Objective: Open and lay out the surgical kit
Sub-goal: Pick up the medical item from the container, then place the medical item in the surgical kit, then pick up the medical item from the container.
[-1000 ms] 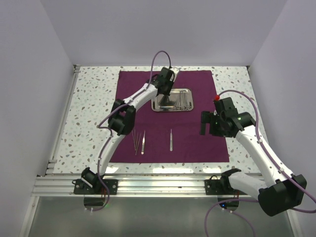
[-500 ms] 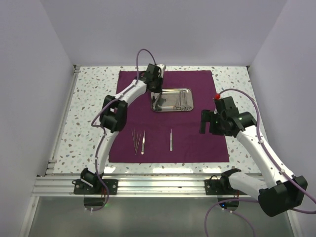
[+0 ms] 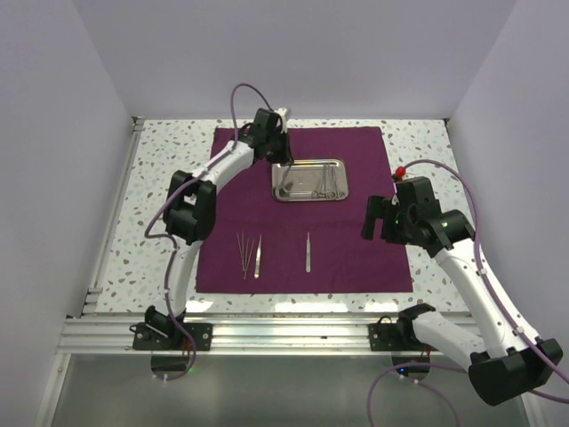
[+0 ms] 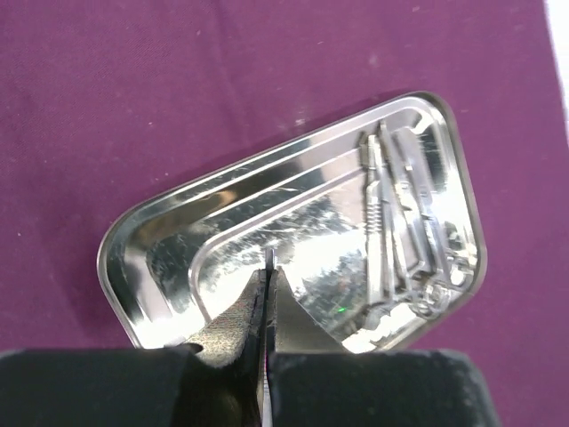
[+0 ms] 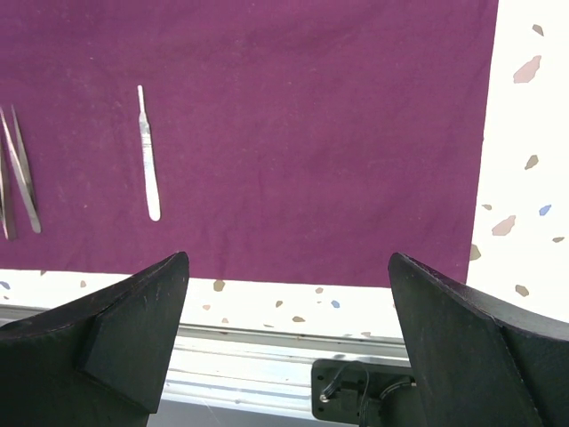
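From the top camera I see the cloth wrap spread flat across the middle of the speckled table. The steel tray sits on the wrap's upper centre.

My left gripper is at the tray's upper left corner in that view, with its fingers pressed together. On the left wrist camera the closed tips come up from the bottom centre, and the tray lies tilted right behind them. The tips overlap the left-centre part of the tray floor. A thin bright line shows between the tips (I cannot tell whether it is something pinched or only a glint). The instruments left in the tray are bunched at its right end, up and to the right of the tips and well apart from them.

My right gripper is at the right of the top frame, over the wrap's right edge, with its fingers spread wide and holding nothing. On its wrist camera the gap frames the wrap's lower edge.

A single slim tool lies on the cloth in the upper left. The tweezers lie at the far left edge. Both are well clear of the fingers.
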Robot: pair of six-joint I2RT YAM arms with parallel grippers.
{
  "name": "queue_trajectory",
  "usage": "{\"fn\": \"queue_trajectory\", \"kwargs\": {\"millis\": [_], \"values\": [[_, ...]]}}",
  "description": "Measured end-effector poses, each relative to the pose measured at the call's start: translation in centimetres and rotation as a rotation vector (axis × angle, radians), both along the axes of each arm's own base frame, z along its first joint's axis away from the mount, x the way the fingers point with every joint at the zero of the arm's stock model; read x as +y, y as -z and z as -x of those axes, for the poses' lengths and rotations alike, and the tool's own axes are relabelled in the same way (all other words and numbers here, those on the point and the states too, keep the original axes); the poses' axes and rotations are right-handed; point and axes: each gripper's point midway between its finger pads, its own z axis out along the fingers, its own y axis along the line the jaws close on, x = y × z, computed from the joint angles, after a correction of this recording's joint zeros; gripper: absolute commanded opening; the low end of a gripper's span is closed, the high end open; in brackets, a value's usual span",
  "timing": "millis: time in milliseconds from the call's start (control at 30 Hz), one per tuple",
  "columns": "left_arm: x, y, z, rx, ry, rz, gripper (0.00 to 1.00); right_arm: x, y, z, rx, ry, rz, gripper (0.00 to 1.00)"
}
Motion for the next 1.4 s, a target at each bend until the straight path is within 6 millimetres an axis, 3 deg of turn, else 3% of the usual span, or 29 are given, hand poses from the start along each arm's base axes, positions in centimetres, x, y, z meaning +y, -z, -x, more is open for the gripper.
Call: {"fn": "queue_trajectory", "kwargs": {"millis": [133, 267, 467, 633, 767, 900, 967, 1000, 1133, 1267, 1400], "values": [[-0.1, -2.1, 0.9, -0.013, -0.02, 0.053, 0.0, 0.0, -0.6, 0.2, -0.027, 0.005, -0.016, 0.98], [0.6, -2.9, 3.7, 0.007, -0.066, 0.063, 0.0, 0.0, -1.2, 0.5, -0.047, 0.01, -0.032, 0.98], [0.2, -2.7, 11.2, 0.036, -0.14, 0.011, 0.0, 0.3, -2.6, 1.1, -0.073, 0.006, -0.066, 0.99], [-3.0, -2.3, 17.6, 0.011, -0.137, -0.023, 0.0, 0.0, -3.3, 2.2, -0.09, 0.011, -0.079, 0.98], [-4.6, -0.3, 21.1, 0.001, -0.144, -0.071, 0.0, 0.0, -3.6, 3.2, -0.09, 0.0, -0.096, 0.98], [-4.5, 0.7, 22.1, -0.019, -0.184, -0.111, 0.01, -0.3, -3.6, 4.2, -0.085, -0.002, -0.097, 0.98], [-4.5, 1.0, 21.9, -0.024, -0.209, -0.115, 0.13, -0.4, -3.5, 4.7, -0.076, -0.002, -0.094, 0.98], [-4.4, 1.3, 21.7, -0.024, -0.219, -0.117, 0.3, -0.5, -3.5, 5.0, -0.074, -0.002, -0.092, 0.98], [-4.4, 2.8, 21.5, -0.009, -0.246, -0.13, 0.48, -0.8, -3.3, 5.8, -0.052, -0.004, -0.083, 0.98], [-4.8, 2.7, 21.3, -0.01, -0.243, -0.137, 0.49, -0.9, -3.5, 6.0, -0.048, -0.005, -0.078, 0.98], [-6.6, -0.4, 19.6, -0.069, -0.216, -0.108, 0.48, -1.0, -3.8, 6.0, -0.055, -0.004, -0.073, 0.98]]}}
